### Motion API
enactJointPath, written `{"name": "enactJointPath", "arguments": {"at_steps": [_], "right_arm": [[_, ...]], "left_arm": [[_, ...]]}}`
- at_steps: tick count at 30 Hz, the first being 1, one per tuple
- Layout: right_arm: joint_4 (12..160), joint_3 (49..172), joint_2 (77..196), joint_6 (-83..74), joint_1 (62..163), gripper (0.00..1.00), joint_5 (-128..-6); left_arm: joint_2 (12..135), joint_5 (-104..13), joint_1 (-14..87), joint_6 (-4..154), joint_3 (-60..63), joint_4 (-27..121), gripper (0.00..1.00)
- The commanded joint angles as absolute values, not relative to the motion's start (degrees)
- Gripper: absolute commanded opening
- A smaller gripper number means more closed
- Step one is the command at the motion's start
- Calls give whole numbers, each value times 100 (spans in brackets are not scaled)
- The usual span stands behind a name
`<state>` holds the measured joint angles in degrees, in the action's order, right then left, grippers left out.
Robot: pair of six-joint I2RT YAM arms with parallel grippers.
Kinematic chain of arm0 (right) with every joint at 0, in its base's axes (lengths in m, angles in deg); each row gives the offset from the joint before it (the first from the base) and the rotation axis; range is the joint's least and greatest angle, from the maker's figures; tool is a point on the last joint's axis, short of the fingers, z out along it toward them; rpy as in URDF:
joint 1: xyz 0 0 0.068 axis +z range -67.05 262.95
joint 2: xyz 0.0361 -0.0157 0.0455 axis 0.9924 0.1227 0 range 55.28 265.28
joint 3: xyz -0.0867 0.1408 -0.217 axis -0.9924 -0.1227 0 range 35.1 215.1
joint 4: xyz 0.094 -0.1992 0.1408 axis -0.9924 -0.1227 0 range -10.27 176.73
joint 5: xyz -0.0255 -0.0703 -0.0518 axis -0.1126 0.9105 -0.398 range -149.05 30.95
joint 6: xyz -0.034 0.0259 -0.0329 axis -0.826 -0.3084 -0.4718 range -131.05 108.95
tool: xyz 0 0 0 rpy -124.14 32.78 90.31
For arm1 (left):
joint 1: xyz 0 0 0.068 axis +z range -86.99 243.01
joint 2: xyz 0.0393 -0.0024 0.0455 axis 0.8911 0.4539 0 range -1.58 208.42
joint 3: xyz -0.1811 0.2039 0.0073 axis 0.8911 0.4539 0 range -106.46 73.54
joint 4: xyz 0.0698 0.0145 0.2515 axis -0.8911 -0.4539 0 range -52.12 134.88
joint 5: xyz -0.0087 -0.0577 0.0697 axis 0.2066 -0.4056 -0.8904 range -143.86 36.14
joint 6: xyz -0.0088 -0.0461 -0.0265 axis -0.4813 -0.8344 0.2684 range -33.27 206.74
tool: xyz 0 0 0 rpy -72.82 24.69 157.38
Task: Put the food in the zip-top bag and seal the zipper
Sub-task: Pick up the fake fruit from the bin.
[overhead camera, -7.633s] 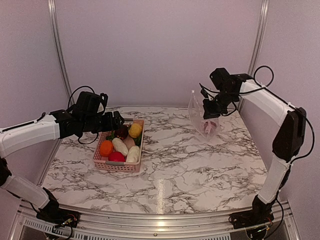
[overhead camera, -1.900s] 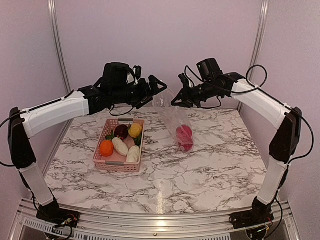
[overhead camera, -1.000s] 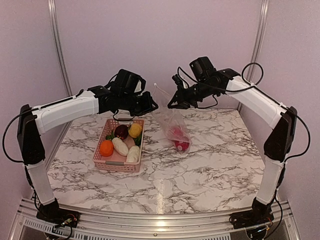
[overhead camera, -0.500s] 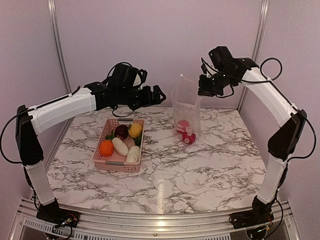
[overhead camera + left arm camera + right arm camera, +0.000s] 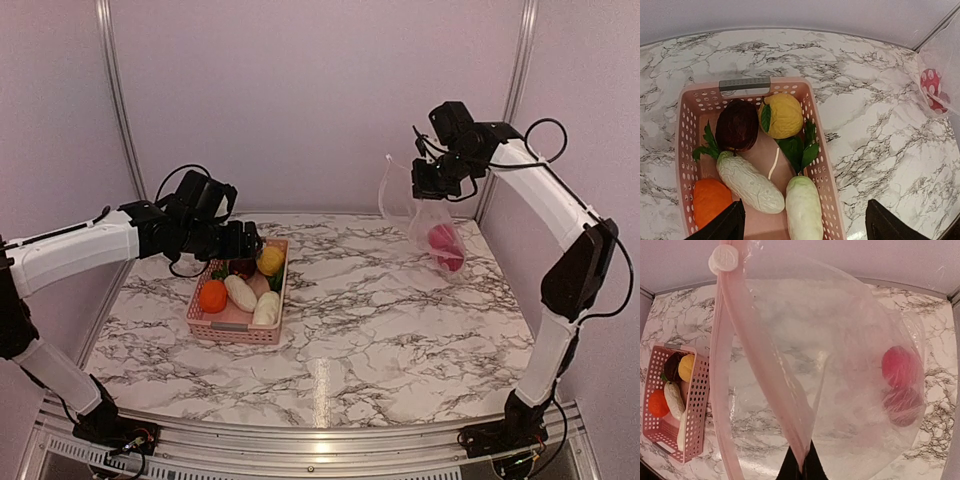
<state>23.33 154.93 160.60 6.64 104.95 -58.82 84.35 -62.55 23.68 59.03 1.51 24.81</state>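
"Over the basket (image 5: 236, 332), why are your left fingers (image 5: 802, 225) spread so wide?"

"They're empty and wide apart, hanging above the food (image 5: 750, 182) so I can come down on whichever piece suits. The orange one (image 5: 710, 200), two white ones (image 5: 804, 212), the yellow (image 5: 782, 115) and the dark purple (image 5: 737, 125) all lie in there, packed close. I judge I'll need a careful line between them."

"And the bag (image 5: 428, 222)?"

"At the back right of the table (image 5: 380, 340), well apart from the basket. My right fingers (image 5: 801, 467) are pinched tight on its top edge, by the zipper (image 5: 727, 370). That way it hangs mouth up, with two red pieces (image 5: 443, 247) sagging at the bottom. Whether the bottom touches the table I can't tell."

"Zipper shut?"

"No, the mouth gapes in my right wrist view. I think holding one lip alone leaves it floppy, so a piece fed in could miss."
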Motion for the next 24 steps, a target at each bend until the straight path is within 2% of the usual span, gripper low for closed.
{"name": "enactJointPath", "arguments": {"at_steps": [1,7,14,24], "right_arm": [[2684,14950,16288,465,10945,0,-6371],[3137,14216,16495,550,11352,0,-6884],[3241,14147,16511,592,11520,0,-7124],[3411,13820,16275,672,11516,0,-7204]], "left_arm": [[8536,-6609,2355,5953,322,1438,84],[8838,-7121,2366,5478,433,778,83],[9334,-7892,2386,5677,208,283,83],[10067,-8181,2434,5931,-105,262,80]]}}
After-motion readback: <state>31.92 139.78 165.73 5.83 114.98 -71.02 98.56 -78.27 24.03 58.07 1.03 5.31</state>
